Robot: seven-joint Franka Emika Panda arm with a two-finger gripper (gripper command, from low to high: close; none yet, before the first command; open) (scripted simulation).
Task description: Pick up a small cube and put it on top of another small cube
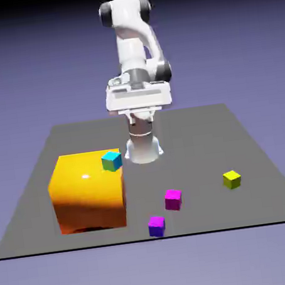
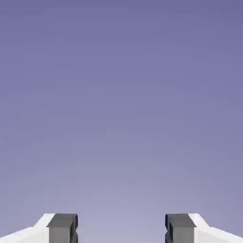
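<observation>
The pincer (image 2: pixel 121 228) is wide, its two grey fingertips (image 2: pixel 62 230) well apart with just backdrop (image 2: pixel 121 118) between them in the hand view. In the exterior view, a magenta cube (image 1: pixel 173 200) sits on the dark table (image 1: pixel 181 127), near a purple cube (image 1: pixel 157 226) by the near edge. A yellow cube (image 1: pixel 231 179) lies well apart, toward the exterior view's right. At the exterior view's left stands a big orange block (curved and glossy), a cyan cube (image 1: pixel 112 161) showing against its upper right corner

We see plain blue-violet backdrop (image 2: pixel 121 104), paler toward the bottom. Two grey fingertips (image 2: pixel 62 230) stand well apart.
</observation>
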